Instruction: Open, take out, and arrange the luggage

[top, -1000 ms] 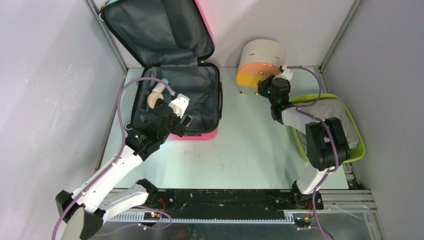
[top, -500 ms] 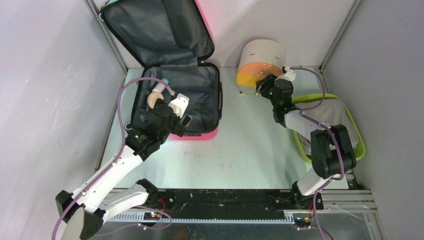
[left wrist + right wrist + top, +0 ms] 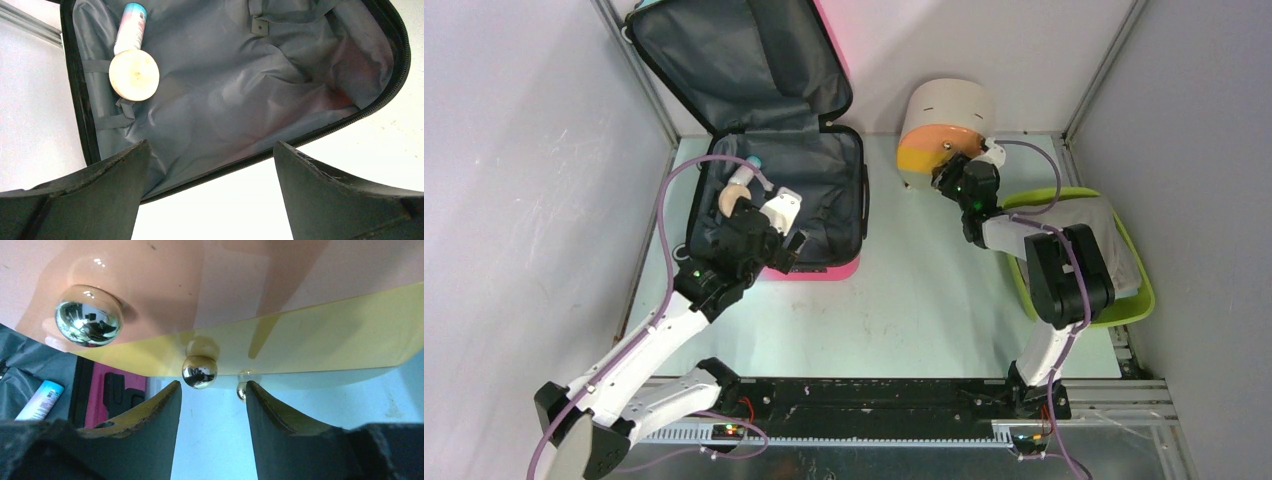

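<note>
Two grippers, both empty. Left gripper [image 3: 210, 150] has its jaws wide apart over the near rim of the luggage [image 3: 240, 90]. Right gripper [image 3: 211, 390] has its jaws apart at the lower edge of the beige cylinder [image 3: 944, 110]. The luggage sits far-left, lid up against the back wall, so opening looks done. Tube [image 3: 129, 27] and round disc [image 3: 134, 75] are inside, so I'd call unloading partial. Left wrist shows them touching; in the top view your cable crosses them. Right wrist best shows the cylinder's chrome balls [image 3: 199, 372].
</note>
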Robot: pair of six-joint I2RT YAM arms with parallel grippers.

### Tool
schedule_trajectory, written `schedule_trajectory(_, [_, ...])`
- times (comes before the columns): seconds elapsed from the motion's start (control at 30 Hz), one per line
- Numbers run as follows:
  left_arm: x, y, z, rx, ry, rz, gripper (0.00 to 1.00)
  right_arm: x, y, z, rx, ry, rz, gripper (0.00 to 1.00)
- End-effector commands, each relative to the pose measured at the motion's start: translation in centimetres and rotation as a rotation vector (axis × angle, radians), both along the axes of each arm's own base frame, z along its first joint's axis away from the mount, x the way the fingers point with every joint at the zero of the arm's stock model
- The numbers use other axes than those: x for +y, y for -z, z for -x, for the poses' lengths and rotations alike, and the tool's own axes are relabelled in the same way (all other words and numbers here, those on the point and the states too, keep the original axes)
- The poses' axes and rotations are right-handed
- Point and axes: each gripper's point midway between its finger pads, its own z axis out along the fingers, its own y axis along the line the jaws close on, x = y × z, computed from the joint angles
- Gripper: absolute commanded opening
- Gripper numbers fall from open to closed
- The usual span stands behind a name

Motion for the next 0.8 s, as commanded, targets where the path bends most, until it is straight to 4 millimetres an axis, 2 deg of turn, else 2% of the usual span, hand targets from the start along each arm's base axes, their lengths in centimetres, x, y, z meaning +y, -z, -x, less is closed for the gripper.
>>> schedule_trajectory(0.0, [-0.3,-1.9,0.0,-0.048,0.000,0.059,1.00,0.3,-4.1,-2.2,-0.135,0.017,-0.044,0.51])
schedule_trajectory(0.3, [-0.4,-1.9,0.0,-0.048,0.001,0.063,1.00,0.4,-4.4,-3.1,-0.152,0.028,-0.044,0.50])
schedule_trajectory(0.37, [-0.3,-1.9,0.0,-0.048,-0.002,0.059,1.00,0.5,-4.4,-3.1,-0.149,0.026,-0.043,0.43])
schedule_trajectory(0.47, [-0.2,-1.7,-0.1,-0.047,-0.006,0.054,1.00,0.6,-4.3,-2.9,-0.134,0.023,-0.040,0.25])
schedule_trajectory(0.53, [-0.1,-1.6,-0.1,-0.045,-0.012,0.048,1.00,0.7,-4.3,-2.5,-0.118,0.020,-0.038,0.20])
schedule_trajectory(0.7, [0.4,-1.1,-0.4,-0.041,-0.039,0.021,1.00,2.3,-4.8,-0.8,-0.101,-0.028,-0.003,0.17])
schedule_trajectory(0.77, [0.7,-1.1,-0.5,-0.050,-0.058,0.009,1.00,2.7,-5.6,0.2,-0.113,-0.037,-0.002,0.17])
